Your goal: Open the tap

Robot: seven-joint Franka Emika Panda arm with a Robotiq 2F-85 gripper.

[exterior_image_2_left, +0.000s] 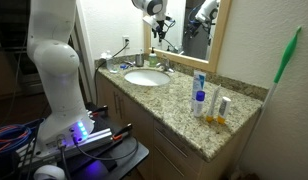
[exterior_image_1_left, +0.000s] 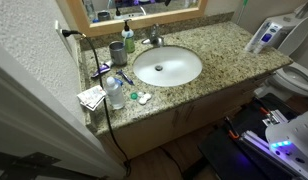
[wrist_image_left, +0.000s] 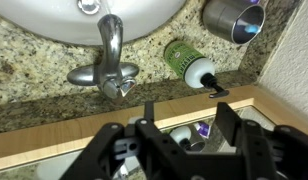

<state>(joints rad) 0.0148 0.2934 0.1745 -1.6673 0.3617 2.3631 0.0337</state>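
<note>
The tap (wrist_image_left: 109,60) is a small chrome faucet with a short spout and a lever handle, standing on the granite counter behind the white oval sink (wrist_image_left: 54,25). It also shows in both exterior views (exterior_image_1_left: 152,38) (exterior_image_2_left: 166,66). My gripper (wrist_image_left: 189,125) is open and empty. It hangs in the air above and behind the tap, in front of the mirror, and is not touching it. In an exterior view the gripper (exterior_image_2_left: 160,30) is high above the sink (exterior_image_2_left: 146,77).
A green soap bottle (wrist_image_left: 189,60) (exterior_image_1_left: 128,38) and a grey cup (wrist_image_left: 234,18) (exterior_image_1_left: 116,52) stand beside the tap. A wood-framed mirror (wrist_image_left: 54,135) is on the wall behind. Small toiletries (exterior_image_1_left: 114,90) lie beside the sink, and bottles (exterior_image_2_left: 201,100) stand further along the counter. A toilet (exterior_image_1_left: 294,75) is beside it.
</note>
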